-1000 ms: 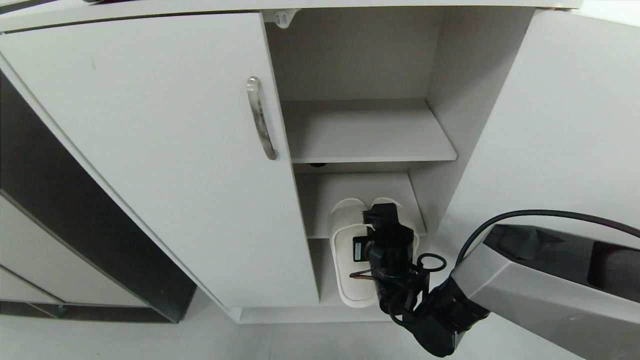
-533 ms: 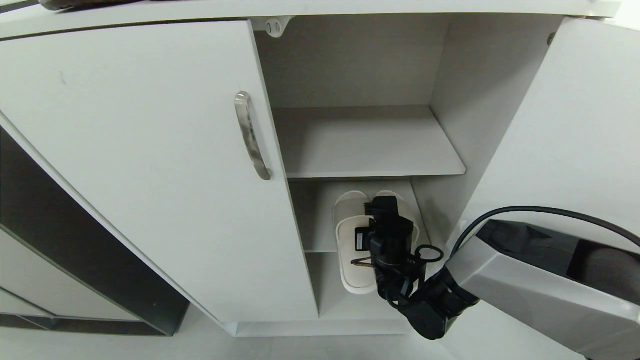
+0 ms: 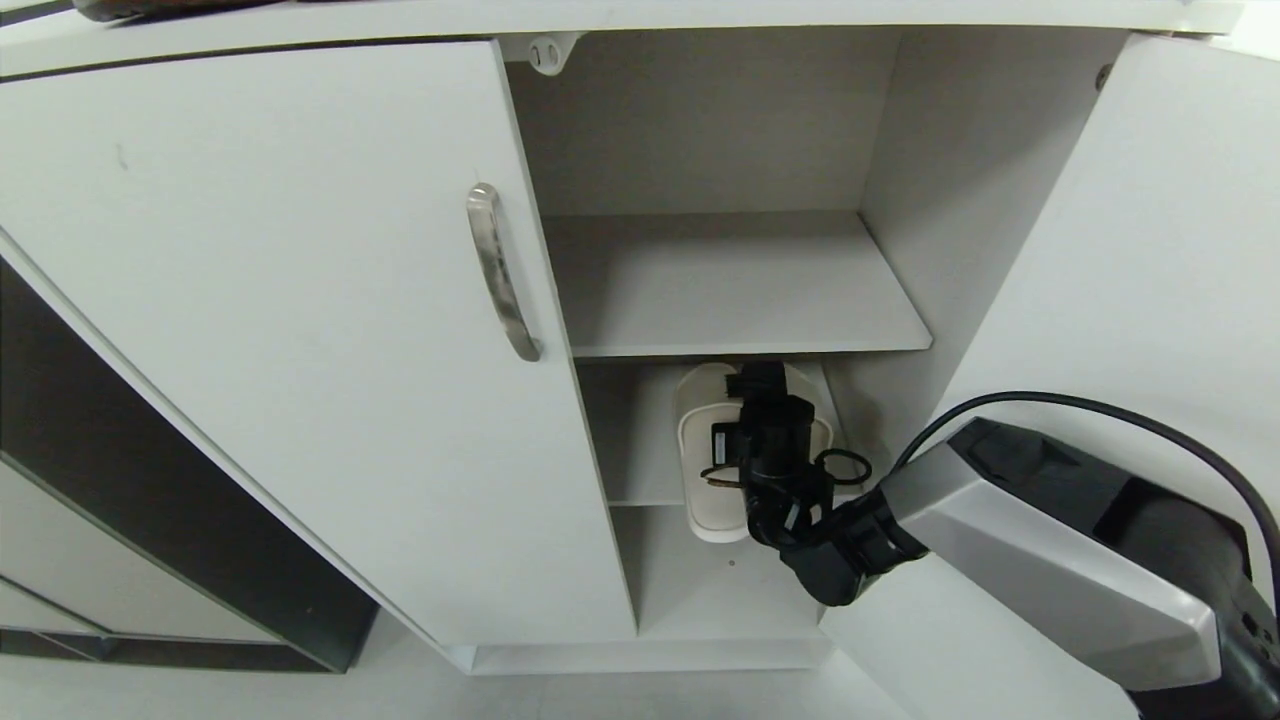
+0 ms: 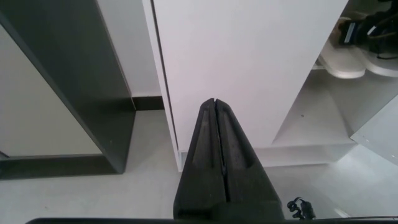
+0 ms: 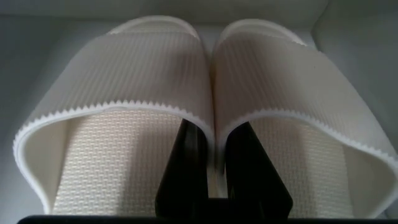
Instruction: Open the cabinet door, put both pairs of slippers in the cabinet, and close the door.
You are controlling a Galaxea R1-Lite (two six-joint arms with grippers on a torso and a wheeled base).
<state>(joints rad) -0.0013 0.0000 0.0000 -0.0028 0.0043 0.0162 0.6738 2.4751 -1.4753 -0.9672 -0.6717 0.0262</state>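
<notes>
A pair of white slippers (image 3: 705,470) is held side by side at the cabinet's lower shelf (image 3: 640,440), toes under the upper shelf and heels sticking out past the shelf's front edge. My right gripper (image 3: 765,420) is shut on the pair; in the right wrist view its fingers (image 5: 186,162) sit one inside each slipper (image 5: 130,81), pinching the two inner walls together. My left gripper (image 4: 214,102) is shut and holds nothing, low before the closed left door (image 4: 249,56). The slippers (image 4: 348,59) show off to its side.
The cabinet's right door (image 3: 1130,250) stands wide open beside my right arm. The left door (image 3: 280,300) is closed, with a metal handle (image 3: 500,270). The upper shelf (image 3: 740,290) and the cabinet floor (image 3: 700,590) are bare. A dark panel (image 3: 120,430) flanks the cabinet's left.
The head camera shifted early on. Since then my right arm has pushed the slippers deeper into the cabinet, over the lower shelf.
</notes>
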